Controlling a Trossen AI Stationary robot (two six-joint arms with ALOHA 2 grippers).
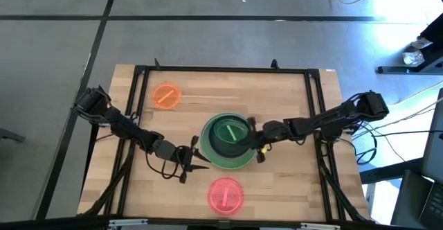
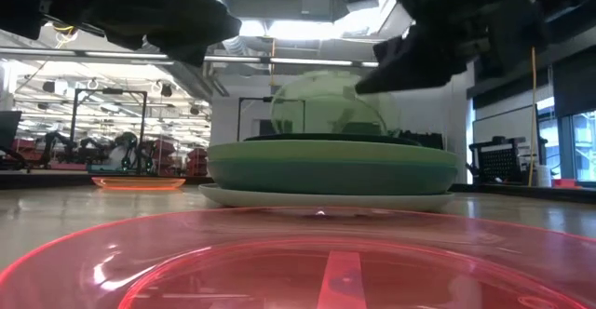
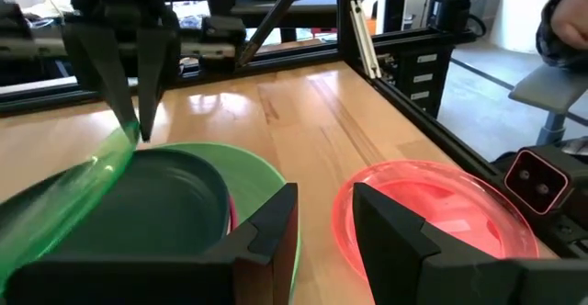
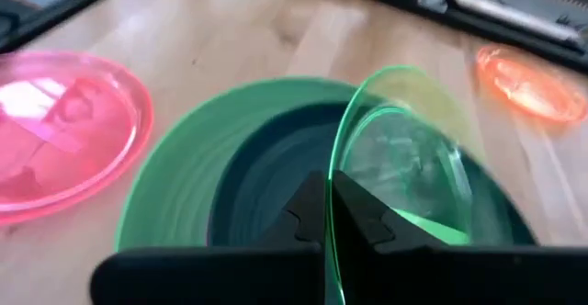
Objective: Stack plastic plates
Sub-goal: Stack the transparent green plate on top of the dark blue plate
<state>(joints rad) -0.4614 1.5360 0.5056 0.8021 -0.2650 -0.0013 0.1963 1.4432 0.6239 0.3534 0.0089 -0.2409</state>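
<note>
A stack of plates (image 1: 211, 157) sits mid-table: a green plate (image 4: 175, 186) with a dark navy plate (image 4: 262, 172) on top, a magenta sliver (image 3: 231, 220) between them, and a pale plate (image 2: 326, 198) at the bottom. My right gripper (image 4: 329, 208) is over the stack's right side, shut on a translucent lime plate (image 4: 404, 149). My left gripper (image 1: 202, 159) hangs open just off the stack's near-left rim and touches nothing. A small orange plate (image 1: 166, 95) lies flat at far left. A pink-red plate (image 1: 225, 194) lies flat near the near edge. My right gripper pinches the lime plate's rim (image 4: 333, 181) between its two fingers, on the plate's right side. The fingers (image 3: 138, 75) come from above, slanting in from the table's right. The plate stands steeply tilted over the dark navy plate (image 2: 326, 139). I cannot tell whether its low edge touches it.
A black metal frame (image 1: 221, 69) runs around the table, with uprights (image 3: 363, 29) along the near edge. Bare wood lies between the stack and the orange plate, and to the stack's right. The pink-red plate (image 3: 432, 213) lies close to my left gripper.
</note>
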